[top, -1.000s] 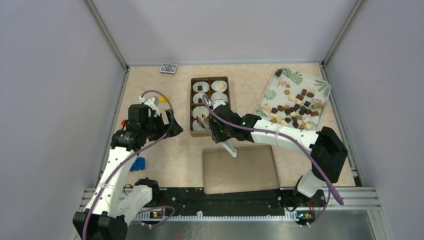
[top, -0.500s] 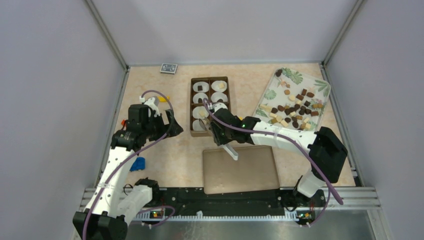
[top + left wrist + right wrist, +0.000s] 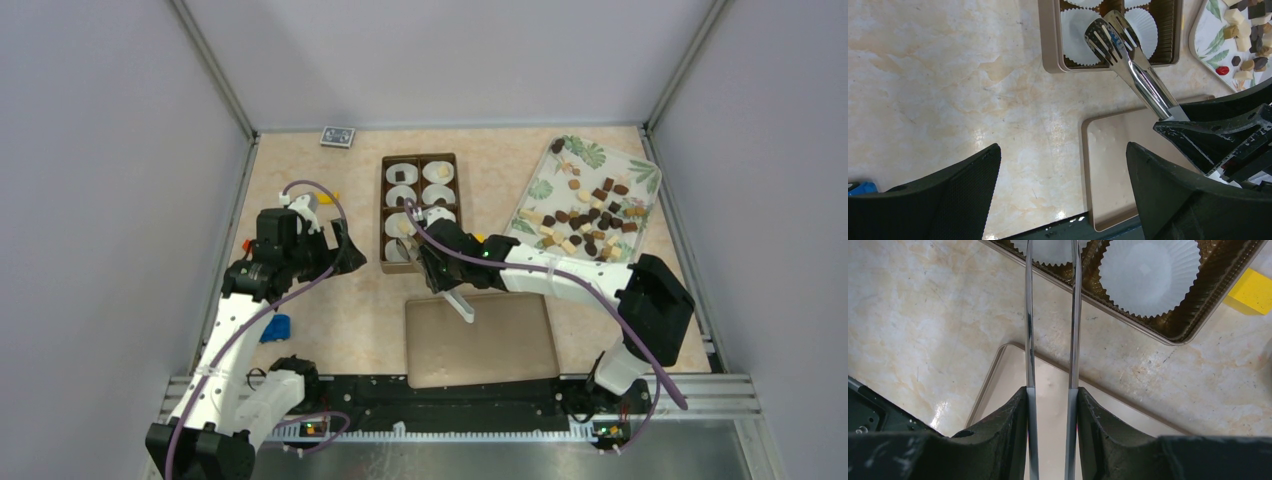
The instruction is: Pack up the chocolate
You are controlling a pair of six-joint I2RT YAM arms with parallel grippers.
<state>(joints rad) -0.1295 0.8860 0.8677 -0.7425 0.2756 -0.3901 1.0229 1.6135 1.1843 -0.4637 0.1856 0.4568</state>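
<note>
Currently your right gripper [image 3: 1050, 395] is pinching the metal tongs [image 3: 1075, 315], their tips over the box's [image 3: 1048, 45] near paper cups [image 3: 1148, 270]. Your left gripper [image 3: 1062, 150] is spread wide, left of the box. Chocolate [image 3: 590, 215] sits on the leaf-print tray [image 3: 580, 150], far right.

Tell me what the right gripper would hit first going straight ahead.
Likely the white fluted paper cup in the brown rectangular box's near-left compartment: the right gripper's silver metal tongs reach over it, though their height above is unclear.

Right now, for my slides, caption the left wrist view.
Shiny slotted steel tongs poised over white paper cups in the brown rectangular box.
</note>
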